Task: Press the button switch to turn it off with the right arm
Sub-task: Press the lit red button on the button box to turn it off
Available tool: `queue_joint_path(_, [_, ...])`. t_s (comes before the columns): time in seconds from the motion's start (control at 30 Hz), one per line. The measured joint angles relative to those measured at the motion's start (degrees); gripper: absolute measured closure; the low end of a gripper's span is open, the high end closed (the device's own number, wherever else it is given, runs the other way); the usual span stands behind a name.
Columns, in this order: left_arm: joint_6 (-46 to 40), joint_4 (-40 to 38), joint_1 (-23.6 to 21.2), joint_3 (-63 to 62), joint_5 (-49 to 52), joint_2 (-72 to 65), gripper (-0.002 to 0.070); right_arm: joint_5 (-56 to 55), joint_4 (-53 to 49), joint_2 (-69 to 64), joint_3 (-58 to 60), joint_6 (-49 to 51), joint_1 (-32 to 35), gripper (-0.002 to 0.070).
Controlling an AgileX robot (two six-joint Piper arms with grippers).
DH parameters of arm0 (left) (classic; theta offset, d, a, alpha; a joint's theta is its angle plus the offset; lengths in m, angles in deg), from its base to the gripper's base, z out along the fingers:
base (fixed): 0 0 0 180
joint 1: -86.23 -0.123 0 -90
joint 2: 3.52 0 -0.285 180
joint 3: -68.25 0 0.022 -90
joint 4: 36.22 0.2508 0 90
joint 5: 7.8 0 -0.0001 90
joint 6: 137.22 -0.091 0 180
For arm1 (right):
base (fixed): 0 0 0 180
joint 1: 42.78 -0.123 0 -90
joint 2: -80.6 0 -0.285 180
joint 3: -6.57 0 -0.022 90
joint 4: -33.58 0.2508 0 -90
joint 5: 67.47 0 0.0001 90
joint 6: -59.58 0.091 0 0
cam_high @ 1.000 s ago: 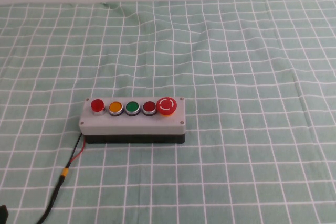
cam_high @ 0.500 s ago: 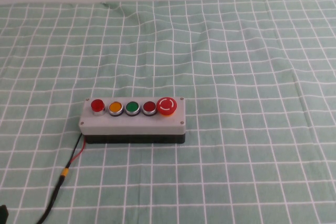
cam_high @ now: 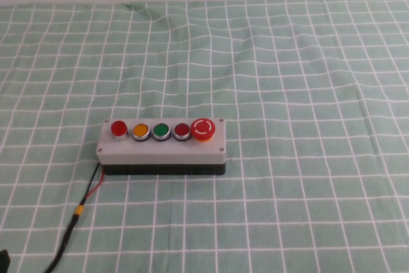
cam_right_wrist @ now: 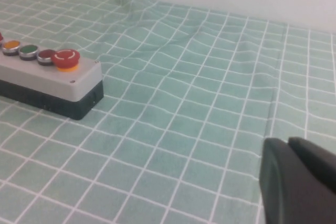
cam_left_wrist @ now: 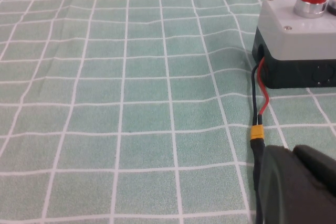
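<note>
Green checked tablecloth [cam_high: 307,81] covers whole table.
Nearest: left gripper [cam_left_wrist: 299,187], dark body just beside cable [cam_high: 73,222]. 1 cable: black, red wire, yellow connector.
Right gripper [cam_right_wrist: 299,182] well apart from box. Either claw open or closed: cannot tell.
Then 1 button switch box [cam_high: 162,151], left of centre.
5 on top: red button [cam_high: 119,128], orange button [cam_high: 140,130], green button [cam_high: 160,130], dark red button [cam_high: 182,130], red mushroom button [cam_high: 203,128].
No change against earlier frames.
High view alone shows all five buttons; wrist views show gripper bodies.

My right claw [cam_right_wrist: 296,179] sits well apart from the box [cam_high: 161,148], with open bench [cam_high: 307,126] all the way between. My left claw [cam_left_wrist: 296,182] hangs just over the cable [cam_left_wrist: 257,129], with the box just past it.
</note>
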Motion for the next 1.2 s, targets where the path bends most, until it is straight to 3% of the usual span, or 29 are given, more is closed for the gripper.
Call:
queue_joint_path(0.8, [0.00,0.00,0.00,0.00,0.00,0.00,0.0678,-7.26,0.86,2.12,14.88,0.00,1.33,0.0692])
queue_joint_path(1.2, [0.00,0.00,0.00,0.00,0.00,0.00,0.0678,-16.35,7.63,2.12,20.76,0.00,3.56,0.0692])
